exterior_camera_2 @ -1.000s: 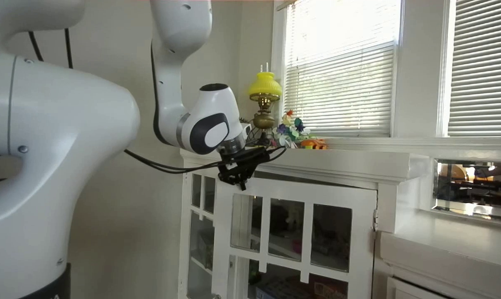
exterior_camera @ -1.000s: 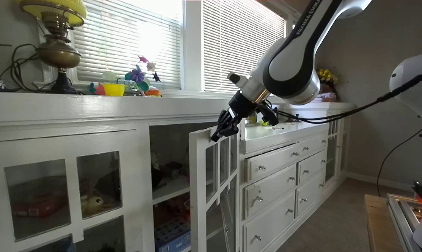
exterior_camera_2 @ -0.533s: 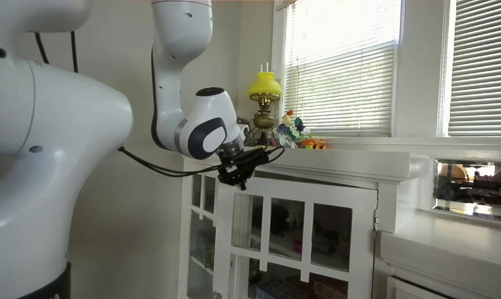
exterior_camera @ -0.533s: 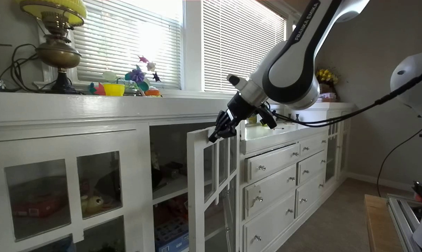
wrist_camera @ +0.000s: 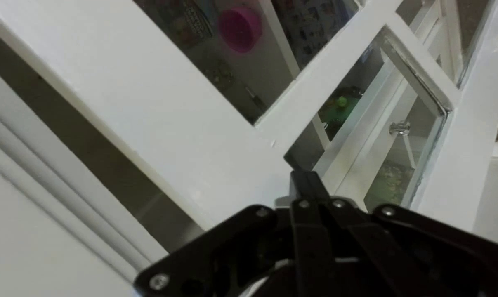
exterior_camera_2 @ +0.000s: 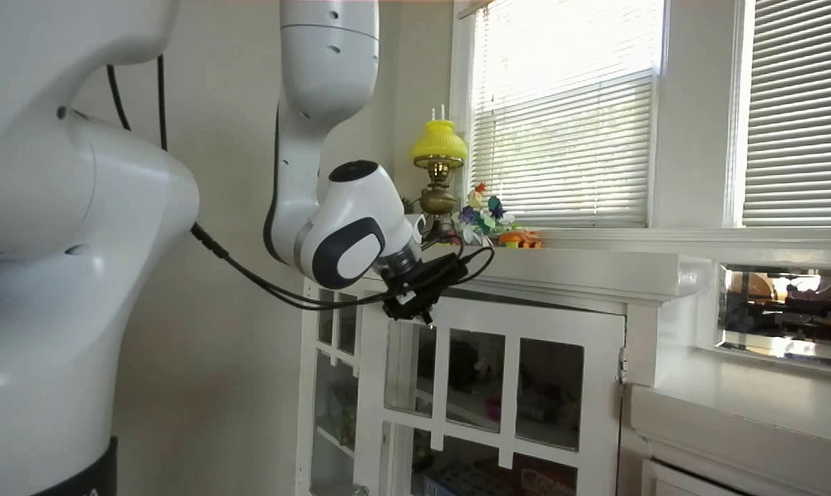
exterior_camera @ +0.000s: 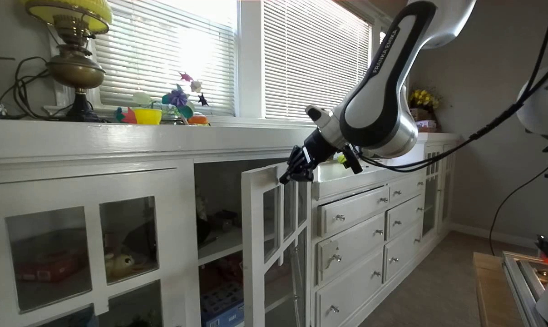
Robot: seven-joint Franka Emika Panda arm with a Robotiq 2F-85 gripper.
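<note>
My black gripper (wrist_camera: 307, 181) is shut, its fingertips together with nothing visible between them. It is in front of the upper part of a white, glass-paned cabinet door (wrist_camera: 158, 103). In both exterior views the gripper (exterior_camera: 284, 179) (exterior_camera_2: 427, 319) is close to the door's outer face near its top rail; I cannot tell whether it touches. The door (exterior_camera: 254, 227) (exterior_camera_2: 470, 311) stands partly open, hinged on the side by the drawers. Through its panes the wrist view shows a pink cup (wrist_camera: 240, 29) on a shelf. A blue box (exterior_camera: 230, 313) lies lower inside the cabinet.
A white ledge (exterior_camera: 119, 141) runs above the cabinet, with a yellow-shaded lamp (exterior_camera: 76, 72) and paper flowers (exterior_camera: 177, 97). White drawers (exterior_camera: 353, 206) with knobs stand beside the door. Black cables (exterior_camera: 487, 131) hang along the arm. A wooden bench (exterior_camera: 496, 290) is near the base.
The door's free edge has swung slightly toward the cabinet opening. In the last half second my gripper has moved toward the hinge side along the door. The fingers look shut throughout.
</note>
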